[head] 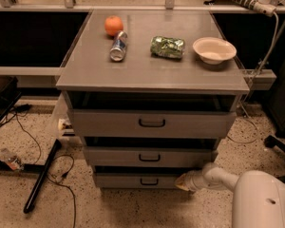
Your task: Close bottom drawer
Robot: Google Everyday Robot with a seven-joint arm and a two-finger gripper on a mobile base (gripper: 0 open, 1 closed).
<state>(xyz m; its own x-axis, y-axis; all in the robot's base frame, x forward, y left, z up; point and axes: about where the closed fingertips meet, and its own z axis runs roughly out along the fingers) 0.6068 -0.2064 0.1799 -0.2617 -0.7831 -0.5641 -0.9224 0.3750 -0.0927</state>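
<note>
Against bottom drawer (128,180) front, claw (182,181)

White rounded arm (223,176), yellowish jaws at bottom drawer (133,180) front

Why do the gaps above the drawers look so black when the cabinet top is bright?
Camera view: light comes from above, leaving a soft sheen on the cabinet top; each drawer gap lies in its overhang's shadow. The bottom drawer is dimmest, with the pale gripper at its right end.
</note>
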